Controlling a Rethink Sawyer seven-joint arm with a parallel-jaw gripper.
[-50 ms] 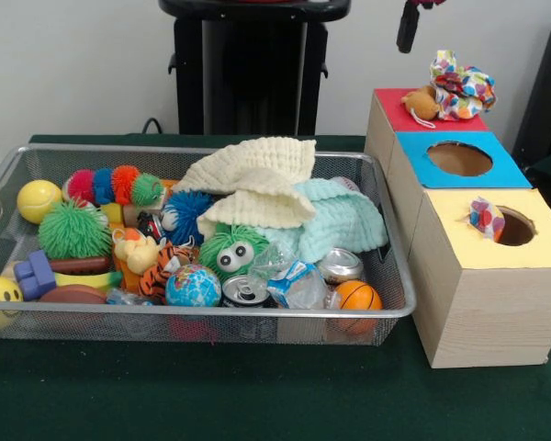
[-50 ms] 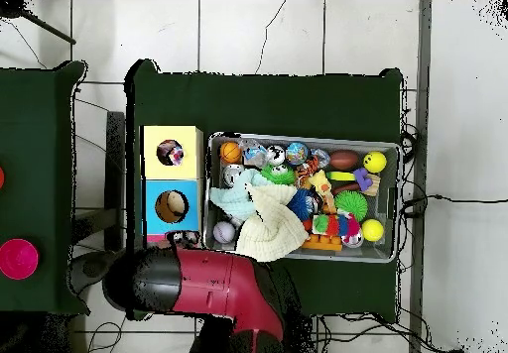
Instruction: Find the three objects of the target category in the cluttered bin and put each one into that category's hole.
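Above the red box [image 1: 406, 112], a colourful cloth bundle [image 1: 462, 84] sits by its hole; whether the hand [image 1: 408, 26] is spread, I cannot tell. Another patterned piece [image 1: 486, 219] pokes from the yellow box [image 1: 496, 276].

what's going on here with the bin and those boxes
A Sawyer arm is sorting toys from a cluttered wire bin into three boxes with holes. Right now it holds nothing from the bin; only a dark tip shows at the top of the front view. A colourful fabric toy lies on the red box, a small patterned item sits in the yellow box's hole, and the blue box stands between them.
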